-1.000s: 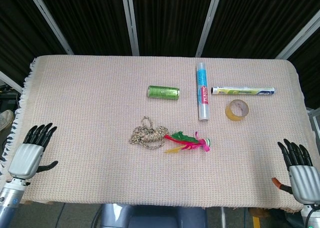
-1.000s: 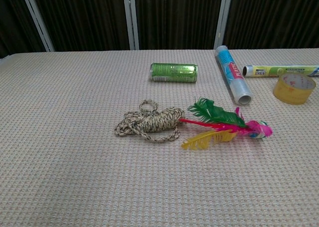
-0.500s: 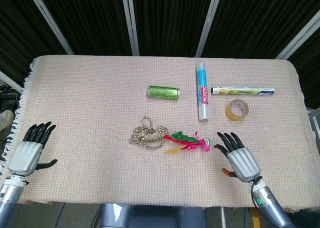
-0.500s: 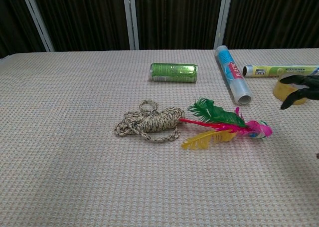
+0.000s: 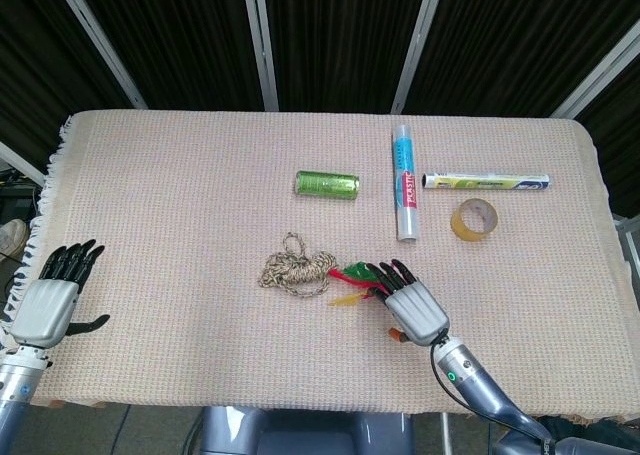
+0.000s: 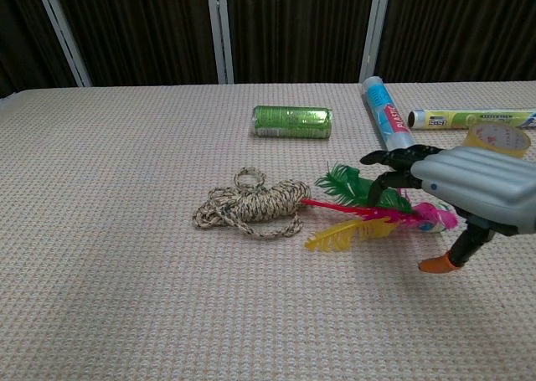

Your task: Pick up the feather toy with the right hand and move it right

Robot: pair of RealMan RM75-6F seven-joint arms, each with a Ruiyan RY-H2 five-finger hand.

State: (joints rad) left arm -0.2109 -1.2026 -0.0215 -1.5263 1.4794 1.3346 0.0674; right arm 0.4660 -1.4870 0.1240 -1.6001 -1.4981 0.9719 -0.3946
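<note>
The feather toy (image 6: 360, 209) lies on the woven cloth with green, pink and yellow feathers and a pink ball end; in the head view the feather toy (image 5: 352, 277) shows only its left part. My right hand (image 6: 469, 188) hovers over the toy's ball end, fingers spread and reaching left, holding nothing. In the head view the right hand (image 5: 412, 305) covers that end. My left hand (image 5: 50, 300) hovers open over the table's left front corner.
A coil of rope (image 6: 251, 205) lies just left of the toy. Behind are a green can (image 6: 293, 120), a plastic-wrap roll (image 6: 389, 126), a yellow-green tube (image 6: 465, 118) and a tape ring (image 6: 501, 136). The table edge (image 5: 300, 410) runs near the front.
My right hand has swept in from the table's right front corner leftward to above the toy's ball end. The left hand has drifted slightly down. The toy has not moved.
</note>
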